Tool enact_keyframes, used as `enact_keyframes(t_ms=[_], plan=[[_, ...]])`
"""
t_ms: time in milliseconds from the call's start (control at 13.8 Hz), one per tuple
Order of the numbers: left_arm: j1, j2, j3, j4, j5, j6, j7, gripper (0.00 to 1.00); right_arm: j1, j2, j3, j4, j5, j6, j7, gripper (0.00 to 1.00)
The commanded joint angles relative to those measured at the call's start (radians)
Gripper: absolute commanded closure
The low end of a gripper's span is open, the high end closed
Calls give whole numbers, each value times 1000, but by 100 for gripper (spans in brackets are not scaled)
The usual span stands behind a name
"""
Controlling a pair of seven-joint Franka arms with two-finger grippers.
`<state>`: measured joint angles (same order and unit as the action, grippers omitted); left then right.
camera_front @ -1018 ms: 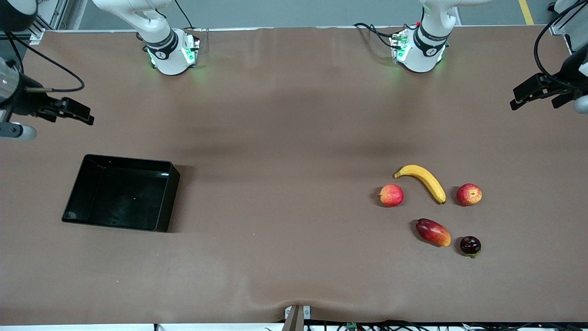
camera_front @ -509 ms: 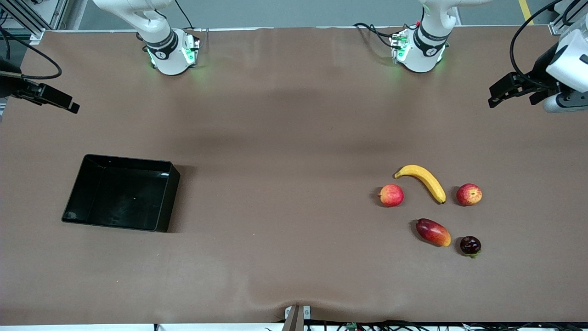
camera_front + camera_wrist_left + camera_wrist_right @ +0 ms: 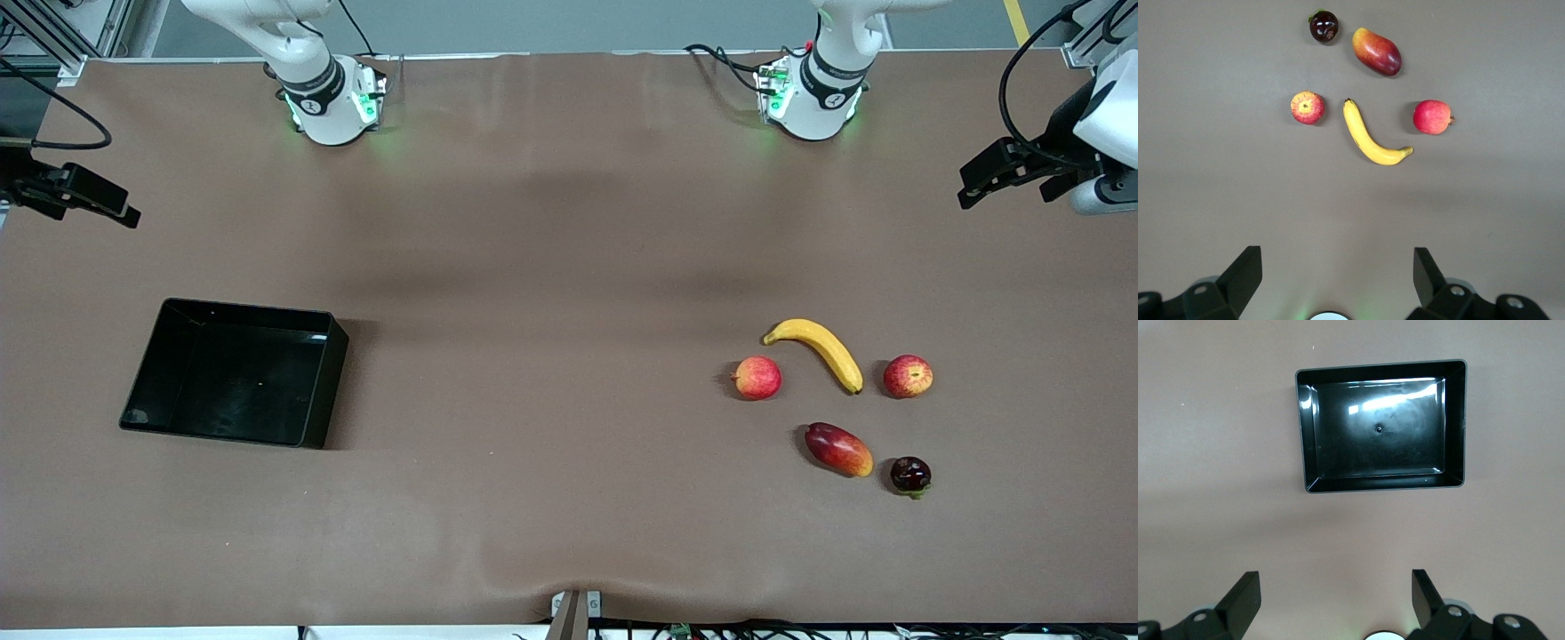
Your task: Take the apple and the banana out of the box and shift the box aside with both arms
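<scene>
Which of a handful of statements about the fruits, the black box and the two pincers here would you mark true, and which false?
1. The glossy black rectangular plastic box holds no fruit. True.
2. The long curved yellow banana lies between two round red apples. True: one apple toward the box, the other apple beside the banana's lower tip.
3. The left pincer grips the banana. False: it is open, up over bare table, holding nothing.
4. The elongated red-orange mango lies in the box. False: it lies on the brown table, beside the small dark purple round fruit.
5. The right pincer is open. True.
</scene>
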<state>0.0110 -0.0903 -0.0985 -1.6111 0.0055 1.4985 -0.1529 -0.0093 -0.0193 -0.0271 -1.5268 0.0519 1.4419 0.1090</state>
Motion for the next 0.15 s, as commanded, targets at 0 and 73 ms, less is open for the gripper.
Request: enact_keyframes(t_ms=[0, 73], plan=[[0, 10, -4, 25, 19, -15, -4, 0, -15, -22, 24, -6, -18, -6, -12, 0], [0, 10, -4, 25, 19, -20, -4, 0, -14, -27, 26, -7, -18, -9, -12, 0]])
